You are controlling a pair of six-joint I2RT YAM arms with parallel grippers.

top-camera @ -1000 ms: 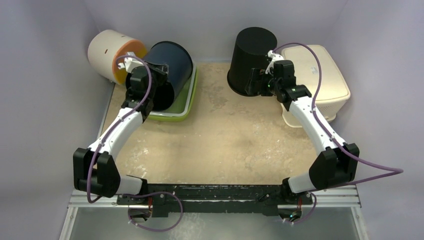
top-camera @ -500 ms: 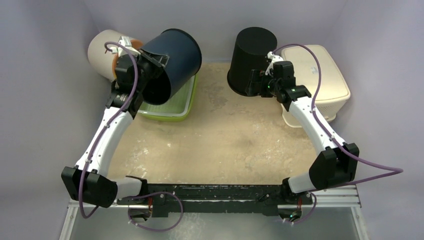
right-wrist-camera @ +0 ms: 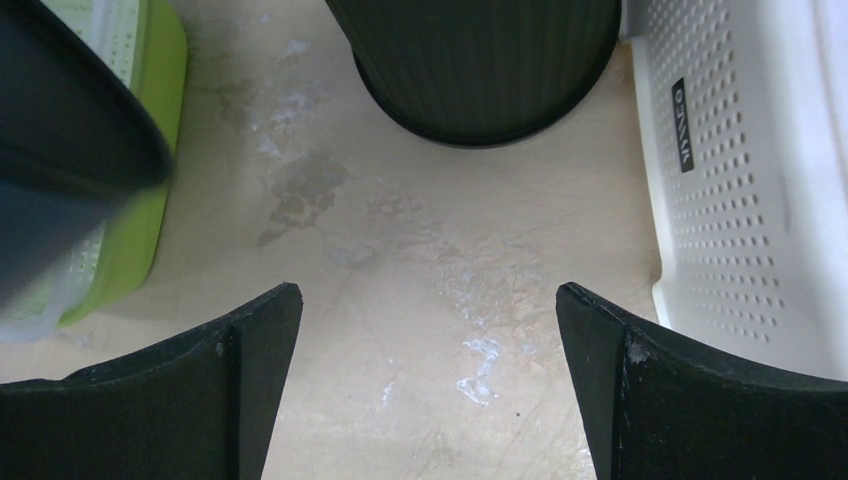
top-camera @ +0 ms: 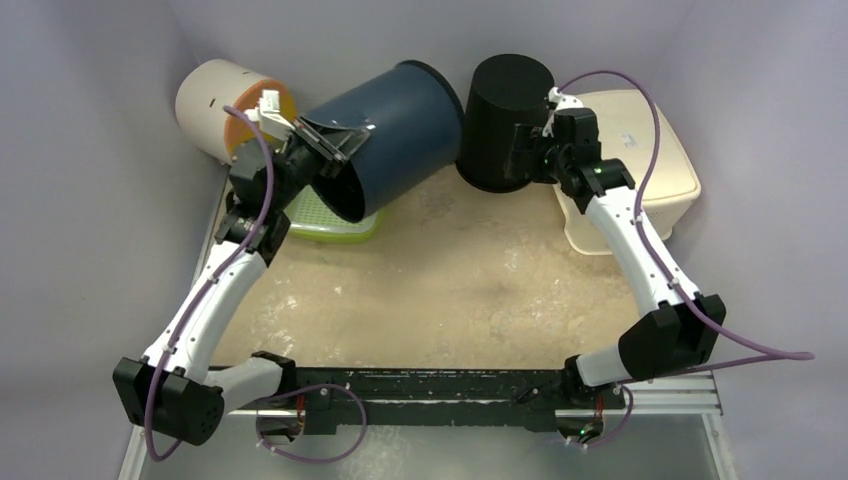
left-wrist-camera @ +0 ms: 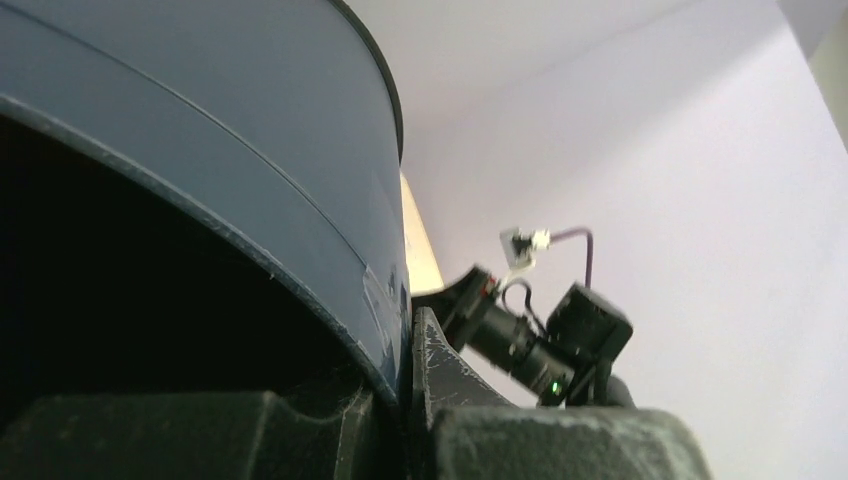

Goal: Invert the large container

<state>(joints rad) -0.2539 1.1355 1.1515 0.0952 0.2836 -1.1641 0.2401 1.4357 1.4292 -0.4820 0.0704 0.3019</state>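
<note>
The left pincer [top-camera: 330, 140] was clamped on the rim of the large dark-blue bin [top-camera: 400, 125], which hung tipped sideways above the green tray [top-camera: 335, 222], its dark mouth facing near-left. The right pincer [right-wrist-camera: 428, 300] stood apart.

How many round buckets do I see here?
3. A cream bucket lies at back left; the dark blue bucket is held tipped by the left gripper; a black bucket stands upside down beside the white basket. None seems hidden.

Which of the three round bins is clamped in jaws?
The dark blue bin, rim pinched by the left gripper; the black bin and cream bin are ungripped.
</note>
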